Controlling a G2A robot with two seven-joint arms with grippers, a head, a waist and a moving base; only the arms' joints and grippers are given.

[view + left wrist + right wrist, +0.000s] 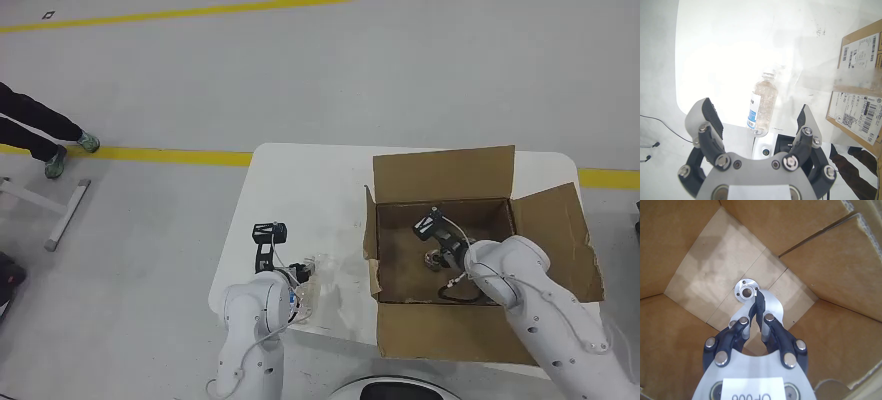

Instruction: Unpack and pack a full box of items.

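Note:
An open cardboard box (pixel 545 230) stands on the right half of the white table (pixel 300 170). My right gripper (pixel 755 298) is down inside the box (pixel 687 237), shut on the rim of a round metal flange (pixel 745 291) with a centre hole, just over the box floor. From above, the right gripper (pixel 432 258) is near the middle of the box. A clear plastic bottle (pixel 762 106) with a white and blue label lies at the table's near edge. My left gripper (pixel 755 105) hangs open above the bottle (pixel 310 285), apart from it.
A crumpled clear plastic bag (pixel 791 75) lies on the table (pixel 725 37) beside the bottle. The box's labelled side wall (pixel 857 94) stands close by on one side. Its flaps (pixel 570 240) are folded outward. Bare tabletop stretches to the far left corner.

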